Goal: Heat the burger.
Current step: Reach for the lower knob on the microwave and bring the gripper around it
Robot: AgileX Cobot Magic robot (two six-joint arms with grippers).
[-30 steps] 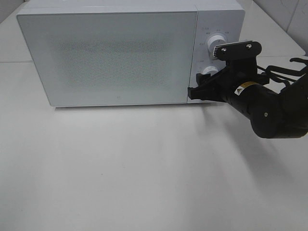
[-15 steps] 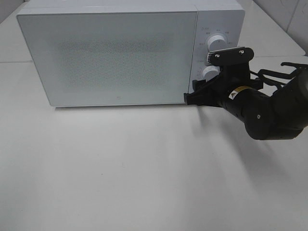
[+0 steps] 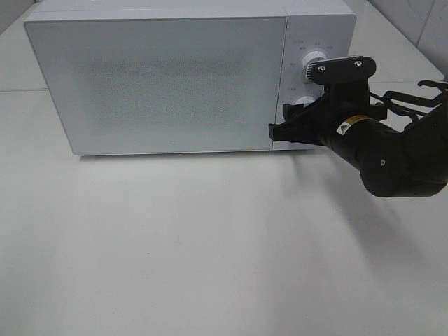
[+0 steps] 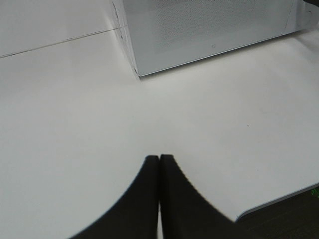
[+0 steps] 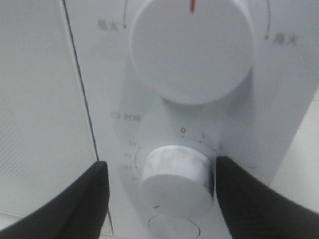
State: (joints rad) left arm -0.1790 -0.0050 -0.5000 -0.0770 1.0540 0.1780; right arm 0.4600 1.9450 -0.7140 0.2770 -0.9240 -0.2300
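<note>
**Right arm bobs at the timer dial, door shut**

The boxy white microwave oven (image 3: 161, 77) stands on the pale surface (image 3: 210, 245) with its frosted door closed. The burger shows in none of the views. My guess is that it sits behind that door, though nothing can be made out through the panel.

Over the last second the black right arm dipped and tilted its wrist, then came back up to about where it had been. The right fingers (image 5: 75, 204) never left the control panel. They sit spread to either side of the small round white lower knob (image 5: 174, 174), the timer dial. One finger is right against the knob's rim and the other stands clear, so they bracket the knob without clamping it. The larger white upper knob (image 5: 192, 47) is untouched.

The lower knob's little red mark lies roughly opposite the red zero on its scale, so I'd judge the timer is being wound, or is already wound. If so, the heating is about set.

The left fingers (image 4: 139, 199) are pressed together on nothing and hang over bare surface, well away from the oven.
</note>
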